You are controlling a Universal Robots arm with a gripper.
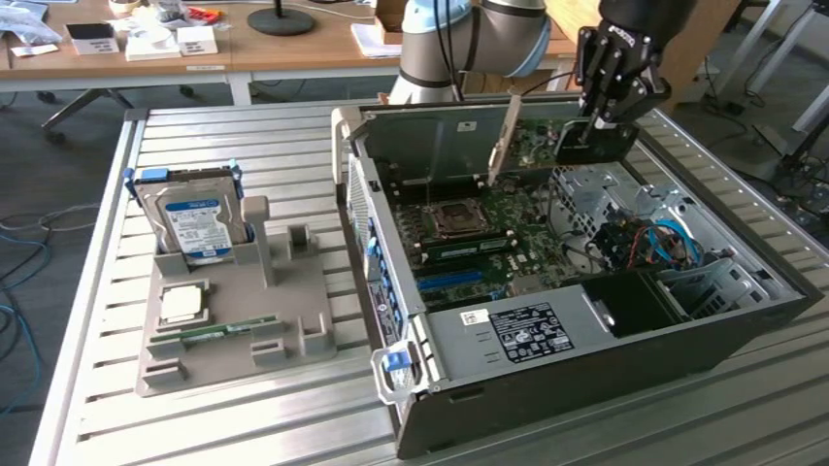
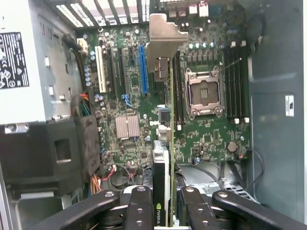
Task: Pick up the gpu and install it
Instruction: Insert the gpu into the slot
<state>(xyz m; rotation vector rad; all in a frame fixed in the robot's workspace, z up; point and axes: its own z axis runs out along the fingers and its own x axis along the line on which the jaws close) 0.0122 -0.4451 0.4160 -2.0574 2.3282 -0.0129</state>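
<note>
Aloft, black jaws clamp thin green gpu over open metal case.

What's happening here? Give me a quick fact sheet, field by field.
Holding: gripper shut on the gpu, card held on edge
Where: above the open computer case, over its motherboard
Installed: not yet seated in a slot
Set aside: hard drive upright in a grey holder, at the exterior view's left

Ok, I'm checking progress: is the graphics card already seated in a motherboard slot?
No, the tool grips the graphics card in the air above the open computer case, clear of the motherboard.
</note>
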